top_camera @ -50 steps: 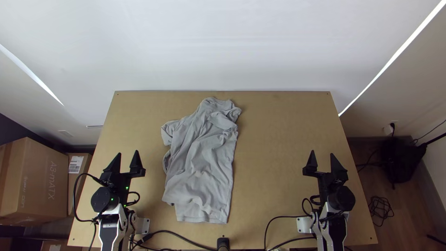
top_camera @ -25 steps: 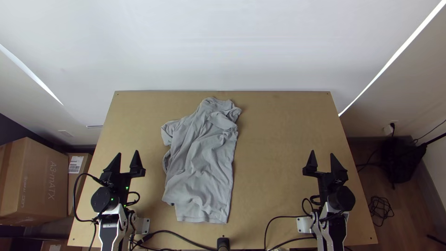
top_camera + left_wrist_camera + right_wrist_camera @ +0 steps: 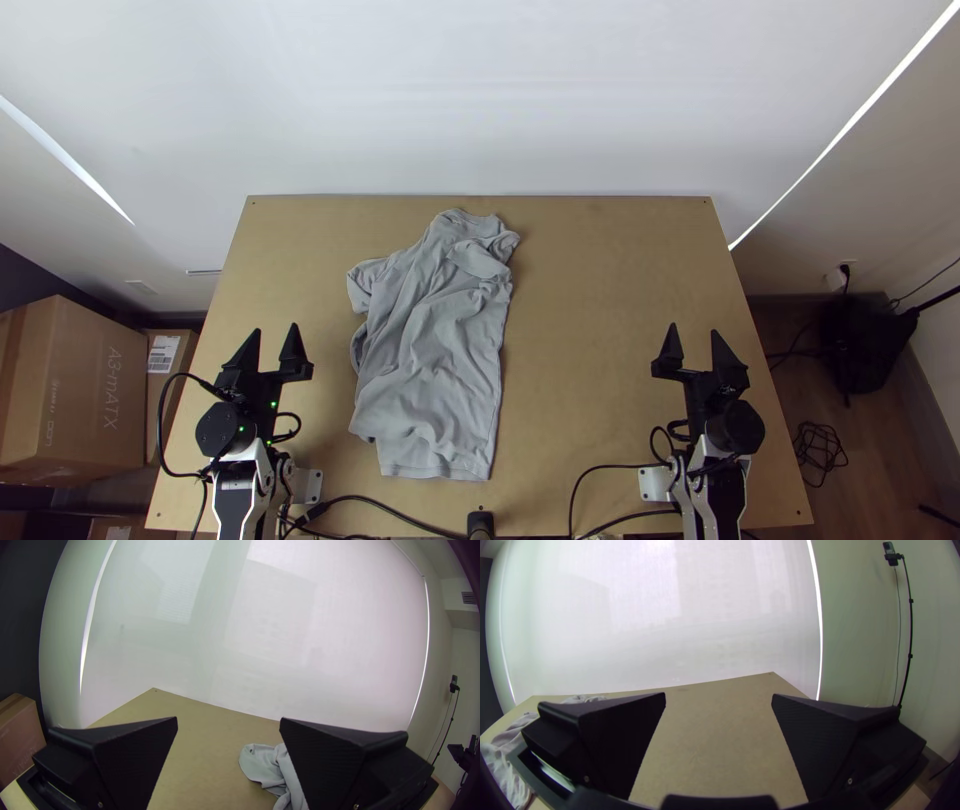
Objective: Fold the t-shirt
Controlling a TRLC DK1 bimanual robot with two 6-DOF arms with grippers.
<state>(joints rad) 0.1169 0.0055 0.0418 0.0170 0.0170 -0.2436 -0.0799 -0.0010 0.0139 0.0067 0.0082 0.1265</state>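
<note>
The widest free passage lay over the bare tabletop (image 3: 600, 300), between the t-shirt (image 3: 430, 330) and the right gripper (image 3: 694, 330), and reached the far edge. A narrower lane separated the t-shirt from the left gripper (image 3: 275, 328) and broadened toward the far left corner. The rumpled t-shirt, left of centre, obstructed low passage along most of the table's depth. A black cable (image 3: 395, 512) crossed the near edge; a pale wall (image 3: 480, 100) bounded the far side.

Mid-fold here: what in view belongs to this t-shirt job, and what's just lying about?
For the job:
- grey t-shirt, laid out lengthwise, wrinkled
- left pincer, open
- right pincer, open

Just about:
- large cardboard box
- smaller box with a white label
- tangled cable on the floor
</note>
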